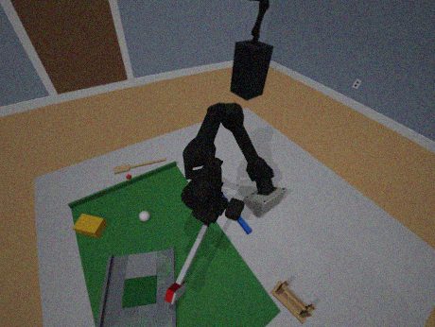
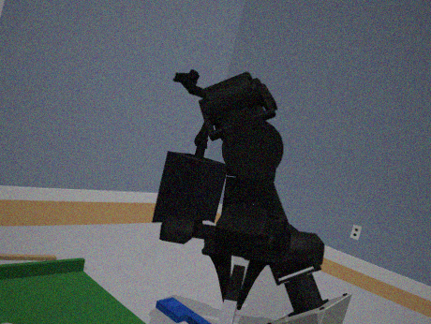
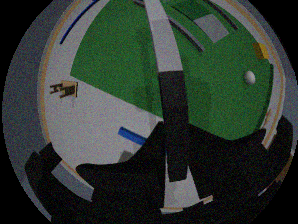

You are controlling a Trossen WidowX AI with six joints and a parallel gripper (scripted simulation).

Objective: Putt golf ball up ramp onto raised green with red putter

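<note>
A: Gripper [image 1: 206, 218] status?

B: Clenched on the red putter [image 1: 188, 262], frame centre in top view. Shaft runs down-left; red head [image 1: 173, 292] sits at the ramp [image 1: 137, 271] edge, lower centre.

A: Golf ball [image 1: 144, 215]?

B: On the green mat [image 1: 227, 279], left of centre, well apart from the putter head. Yellow block [image 1: 90, 225] further left.

A: Raised green [image 1: 140, 291]?

B: Dark green square inside the ramp, just left of the head.
</note>
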